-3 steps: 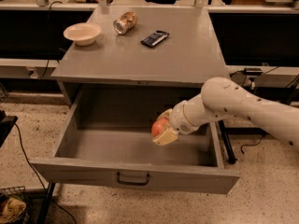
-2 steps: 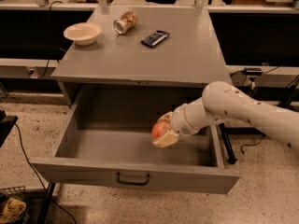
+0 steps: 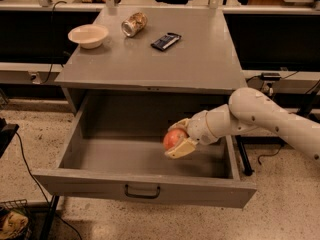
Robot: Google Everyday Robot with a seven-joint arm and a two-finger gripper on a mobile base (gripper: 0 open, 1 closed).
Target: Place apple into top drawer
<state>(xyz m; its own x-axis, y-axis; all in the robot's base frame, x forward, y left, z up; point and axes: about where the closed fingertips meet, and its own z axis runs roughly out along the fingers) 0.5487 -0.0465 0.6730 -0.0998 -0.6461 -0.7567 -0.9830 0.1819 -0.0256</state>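
The arm extends leftward from the right, gripper (image 3: 175,140) at centre, fingers (image 3: 180,148) releasing the apple (image 3: 172,137).

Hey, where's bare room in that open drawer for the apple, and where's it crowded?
The drawer floor is bare from its left wall to the claw, releasing the apple over the right half. Tabletop front is bare; bowl, can and dark packet crowd its back.

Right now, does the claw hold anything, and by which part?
The claw is releasing the apple, one finger on its far side and one on its near side, over the open top drawer.
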